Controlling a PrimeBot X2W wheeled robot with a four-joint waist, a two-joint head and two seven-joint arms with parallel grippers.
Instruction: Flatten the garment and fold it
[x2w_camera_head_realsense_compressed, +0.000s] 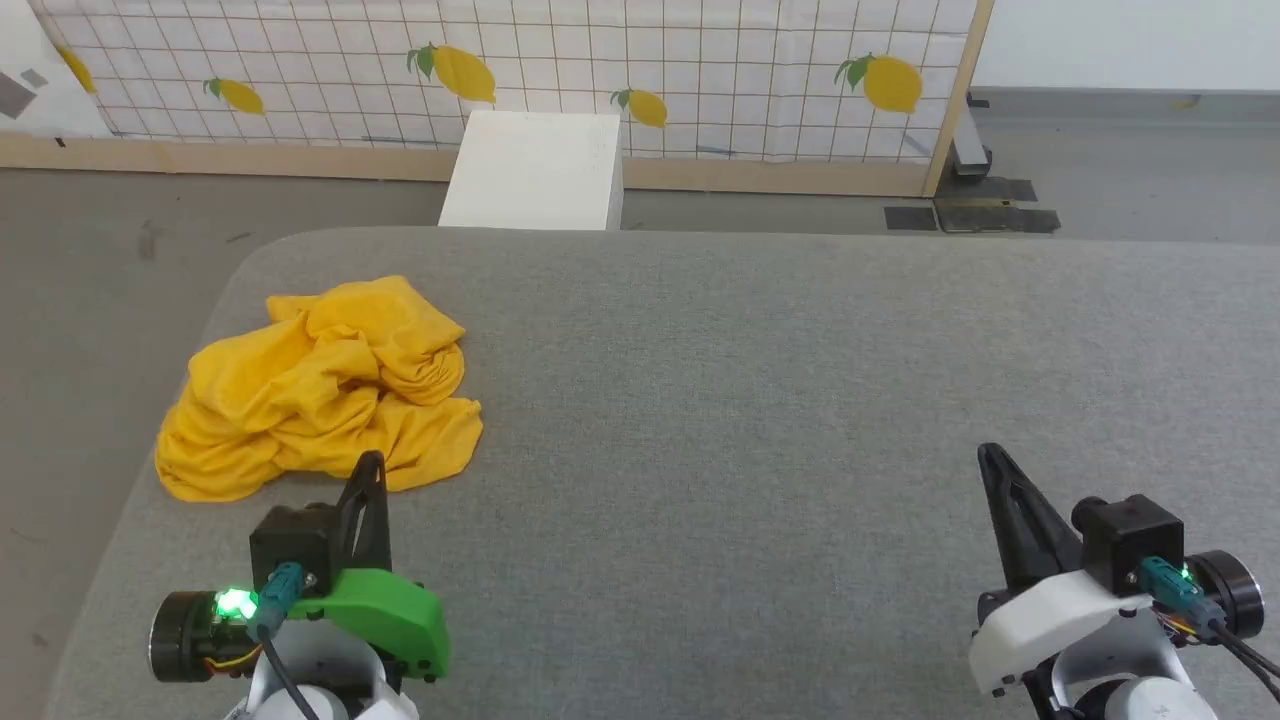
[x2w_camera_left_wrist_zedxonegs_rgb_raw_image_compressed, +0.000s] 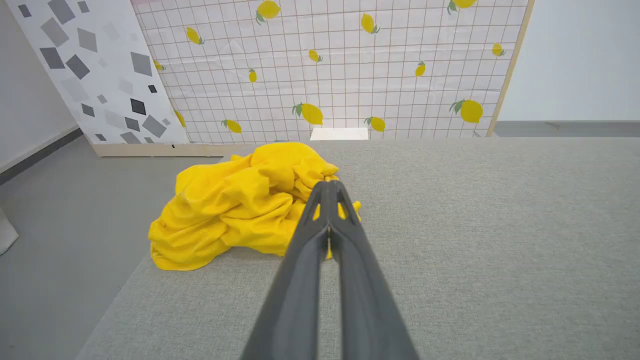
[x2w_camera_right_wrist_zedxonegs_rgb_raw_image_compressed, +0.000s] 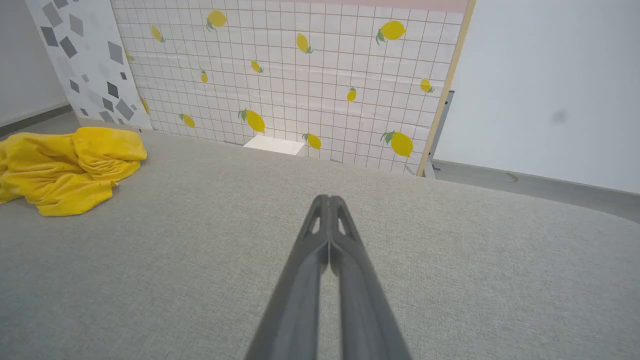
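The garment (x2w_camera_head_realsense_compressed: 320, 390) is a mustard-yellow T-shirt lying crumpled in a heap near the left edge of the grey table (x2w_camera_head_realsense_compressed: 750, 400); only plain yellow cloth shows. My left gripper (x2w_camera_head_realsense_compressed: 372, 462) is shut and empty, its tips just short of the heap's near edge. In the left wrist view the garment (x2w_camera_left_wrist_zedxonegs_rgb_raw_image_compressed: 240, 205) sits right behind the closed left gripper (x2w_camera_left_wrist_zedxonegs_rgb_raw_image_compressed: 328, 184). My right gripper (x2w_camera_head_realsense_compressed: 990, 455) is shut and empty over bare table at the lower right, far from the cloth. The right wrist view shows the garment (x2w_camera_right_wrist_zedxonegs_rgb_raw_image_compressed: 65, 167) at its far left, well off from the right gripper (x2w_camera_right_wrist_zedxonegs_rgb_raw_image_compressed: 328, 198).
A white box (x2w_camera_head_realsense_compressed: 535, 170) stands on the floor beyond the table's far edge, in front of a lemon-print screen (x2w_camera_head_realsense_compressed: 620, 70). The table's rounded left edge (x2w_camera_head_realsense_compressed: 150, 480) runs close beside the garment. Grey floor (x2w_camera_head_realsense_compressed: 90, 280) lies to the left.
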